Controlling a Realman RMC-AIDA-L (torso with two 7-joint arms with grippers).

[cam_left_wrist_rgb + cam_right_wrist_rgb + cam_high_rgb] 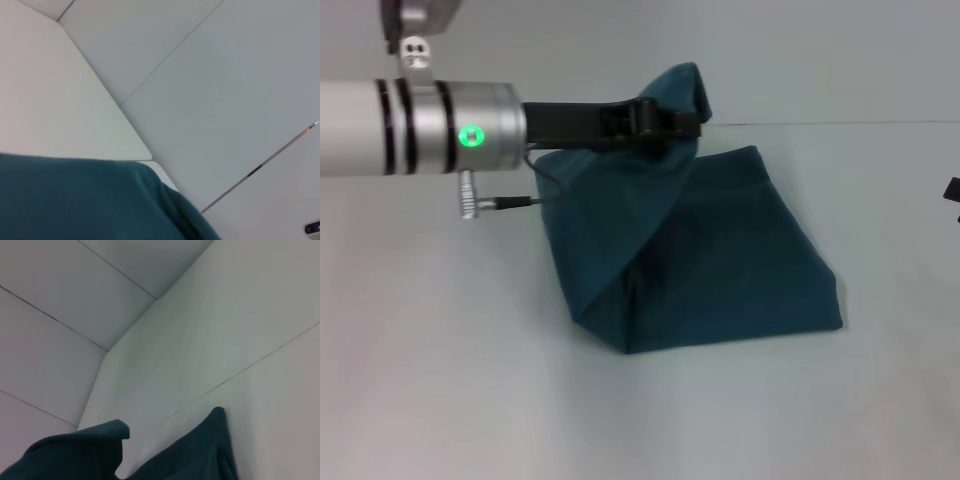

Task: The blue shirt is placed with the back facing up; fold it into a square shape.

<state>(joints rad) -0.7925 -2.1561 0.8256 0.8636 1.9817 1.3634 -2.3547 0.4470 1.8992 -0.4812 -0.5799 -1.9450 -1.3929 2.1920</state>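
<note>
Counter (pixel 440 380): plain white surface, carries the shirt.
Blue shirt (pixel 720 270): lies mid-counter, already folded to a compact block w/ plain side showing; far-left part lifted off the counter into a peak. Teal cloth also fills the near part of left wrist view (pixel 75 200) and shows in right wrist view (pixel 75 452).
Left arm: reaches in from robot's left, across the shirt's far edge.
Left tool (pixel 685 122): black, clamped on the raised flap of the blue shirt, held above the rest of the cloth.
Right tool (pixel 953 188): only a dark sliver at the edge of head view, well apart from shirt; finger state – cannot tell.
Step (est.): mid-fold, flap being carried over the body.
Next move (est.): bring flap across twd the opposite edge, let go from above so it falls flat; risk = cloth bunching or dragging the lower layers.
</note>
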